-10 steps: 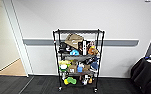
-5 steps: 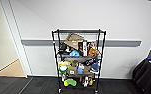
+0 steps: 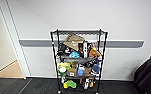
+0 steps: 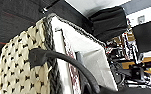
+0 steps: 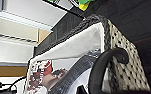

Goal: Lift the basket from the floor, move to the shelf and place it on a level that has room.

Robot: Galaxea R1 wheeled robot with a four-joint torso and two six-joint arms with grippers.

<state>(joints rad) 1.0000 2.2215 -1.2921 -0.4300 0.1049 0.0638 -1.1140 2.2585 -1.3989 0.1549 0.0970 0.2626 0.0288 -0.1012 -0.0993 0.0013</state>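
Observation:
The shelf (image 3: pixel 78 60), a black wire rack, stands straight ahead against the white wall on the dark carpet floor (image 3: pixel 16 86). Its top level (image 3: pixel 78 32) is bare, while the lower tiers are crowded with small items. The basket (image 4: pixel 16 67) shows close up in the left wrist view: checkered weave, dark braided rim, white lining (image 4: pixel 91 52) and a dark loop handle (image 4: pixel 53 56) arching towards the camera. In the right wrist view the basket (image 5: pixel 121 50) shows its other end and second loop handle (image 5: pixel 103 65). A red-and-white printed item (image 5: pixel 43 72) lies inside.
A doorway with light wooden flooring (image 3: pixel 8 70) opens at the left. A black cloth-covered object (image 3: pixel 147 76) stands at the right. A grey rail (image 3: pixel 123 44) runs along the wall behind the rack. Dark carpet (image 5: pixel 141 22) lies beyond the basket, and a dark monitor (image 4: pixel 144 36) stands behind it.
The head view has shifted only slightly, and the shelf stays in the middle of it. Nothing else has visibly changed.

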